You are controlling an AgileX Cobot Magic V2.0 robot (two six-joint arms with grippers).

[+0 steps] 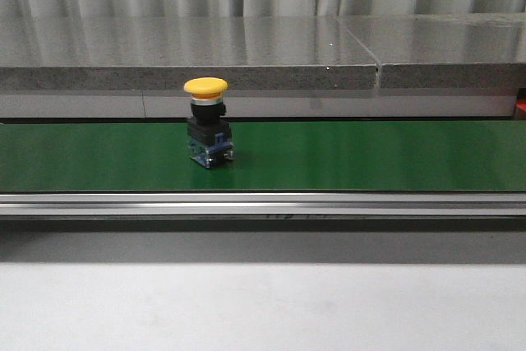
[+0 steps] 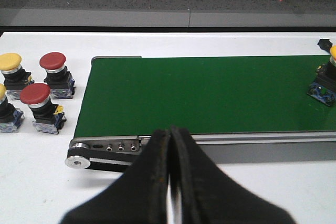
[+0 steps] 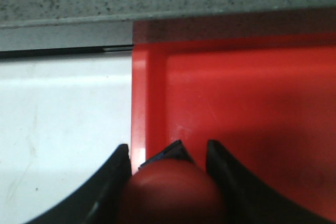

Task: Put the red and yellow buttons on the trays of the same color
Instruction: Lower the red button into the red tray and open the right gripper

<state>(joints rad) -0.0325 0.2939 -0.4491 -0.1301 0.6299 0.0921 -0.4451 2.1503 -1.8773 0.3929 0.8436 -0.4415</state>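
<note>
A yellow button [image 1: 207, 125] stands upright on the green conveyor belt [image 1: 370, 154]; it also shows at the edge of the left wrist view [image 2: 325, 80]. My left gripper [image 2: 170, 129] is shut and empty, just before the belt's near end. Beside that end, two red buttons [image 2: 52, 62] [image 2: 35, 95] and two yellow buttons [image 2: 10, 64] [image 2: 2, 94] stand on the white table. My right gripper [image 3: 167, 150] is shut on a red button [image 3: 173, 192], held over the left edge of the red tray [image 3: 252, 103]. No yellow tray is in view.
A grey stone ledge [image 1: 246, 47] runs behind the belt. The belt's metal side rail [image 1: 263, 201] and end roller [image 2: 79, 161] face me. White table [image 3: 63, 108] lies left of the red tray.
</note>
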